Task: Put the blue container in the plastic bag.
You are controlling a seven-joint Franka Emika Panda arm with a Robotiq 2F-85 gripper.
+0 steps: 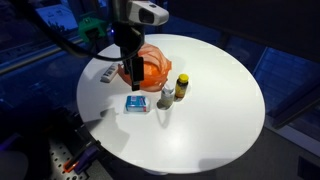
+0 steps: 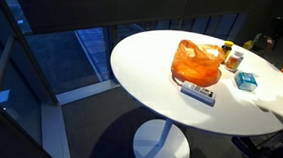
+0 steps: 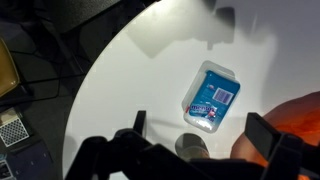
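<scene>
**Inspector:** What is hidden or hard to read?

**Assessor:** In an exterior view the arm stands in front of the plastic bag and covers its near side. The fingers are dark against it there, so their gap cannot be judged from that view. In an exterior view the counter is cut off at the right edge. In the wrist view only a corner of the bag shows, at the right edge. The print on the blue container is too blurred to read in the exterior views.

**Inspector:** State of the fingers?

**Assessor:** In the wrist view they are spread wide and grip nothing. The container shows in the gap between them, lying on the counter, and I see no contact.

**Inspector:** Position of the container?

**Assessor:** It lies flat on the white counter, outside the bag and just beside it. Both exterior views confirm this.

**Inspector:** Count of items?

**Assessor:**
- One blue container.
- One orange plastic bag, crumpled, resting on the counter.
- Two small bottles, standing upright close together near the container. One is the yellow-capped bottle. The other is the pale bottle.
- One flat white box, lying just beside the bag on the opposite side from the bottles.

That makes five items on the counter. I cannot tell what the bag holds.
</scene>
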